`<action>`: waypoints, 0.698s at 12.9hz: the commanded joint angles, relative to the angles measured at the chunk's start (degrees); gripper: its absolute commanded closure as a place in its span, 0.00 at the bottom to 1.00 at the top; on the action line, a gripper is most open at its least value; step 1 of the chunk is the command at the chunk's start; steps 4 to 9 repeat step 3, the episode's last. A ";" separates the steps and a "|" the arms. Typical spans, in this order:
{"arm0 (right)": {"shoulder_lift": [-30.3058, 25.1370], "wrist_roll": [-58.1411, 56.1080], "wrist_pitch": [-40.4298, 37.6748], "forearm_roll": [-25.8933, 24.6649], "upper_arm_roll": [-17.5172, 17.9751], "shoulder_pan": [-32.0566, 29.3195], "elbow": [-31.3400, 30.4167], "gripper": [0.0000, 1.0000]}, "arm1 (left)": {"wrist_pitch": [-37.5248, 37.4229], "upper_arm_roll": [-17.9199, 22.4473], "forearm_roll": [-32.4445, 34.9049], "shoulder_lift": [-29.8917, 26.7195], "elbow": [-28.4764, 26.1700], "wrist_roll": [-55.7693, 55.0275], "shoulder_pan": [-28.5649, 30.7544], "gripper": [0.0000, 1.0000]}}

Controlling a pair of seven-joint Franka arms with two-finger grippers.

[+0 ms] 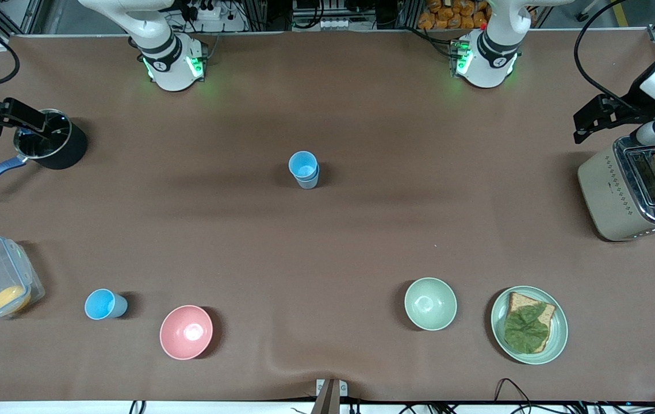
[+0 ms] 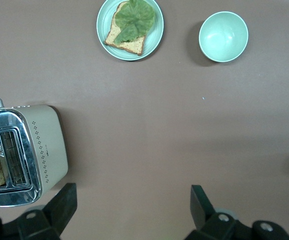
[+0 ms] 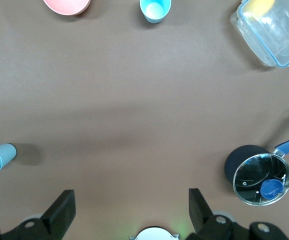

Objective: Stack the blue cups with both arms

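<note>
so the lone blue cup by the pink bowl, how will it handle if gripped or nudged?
The lone blue cup looks like small thin plastic, so probably light and apt to slide or tip if nudged. Its tapered, smooth wall may slip in a loose pinch. It stands apart from the pink bowl.

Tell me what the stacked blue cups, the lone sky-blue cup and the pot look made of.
Stacked blue cups: likely matte plastic, evenly coloured, thin-rimmed. Lone sky-blue cup: same look, probably plastic. Black saucepan: seemingly metal, with a dark coated outside, a shiny glass lid and a blue handle, perhaps plastic.
</note>
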 commanded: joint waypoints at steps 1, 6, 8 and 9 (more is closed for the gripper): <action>-0.22 -1.01 0.06 -1.03 1.26 -1.27 0.51 0.00 | -1.22 -0.14 -1.62 -0.40 0.70 1.46 0.34 0.00; -0.31 -1.01 -0.02 -1.03 1.35 -1.27 0.51 0.00 | -1.22 -0.14 -1.54 -0.22 0.70 1.55 0.25 0.00; -0.31 -1.01 -0.02 -1.03 1.35 -1.27 0.51 0.00 | -1.22 -0.14 -1.54 -0.22 0.70 1.55 0.25 0.00; -0.31 -1.01 -0.02 -1.03 1.35 -1.27 0.51 0.00 | -1.22 -0.14 -1.54 -0.22 0.70 1.55 0.25 0.00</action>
